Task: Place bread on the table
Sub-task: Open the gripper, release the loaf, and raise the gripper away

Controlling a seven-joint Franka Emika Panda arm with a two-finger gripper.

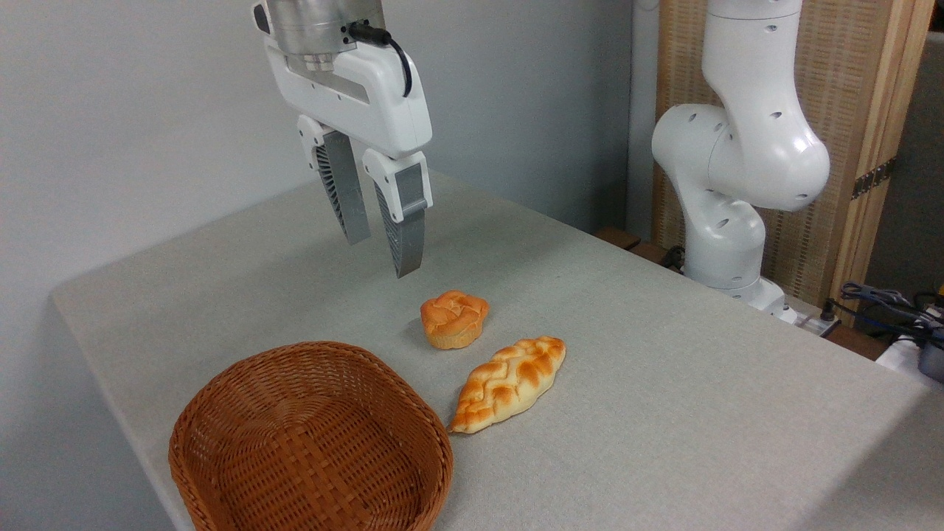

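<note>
We see the bread already lying flat on the table, just right of the basket, which holds nothing. Our gripper hangs above the table beyond the basket, fingers apart and empty. We judge the task essentially done.

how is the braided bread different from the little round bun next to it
The bread is long, leaf-shaped and lies flat with pointed ends; the bun is short, round and stands taller. The bread lies nearer the basket, the bun nearer the gripper. Both are golden-orange and rest on the table.
</note>
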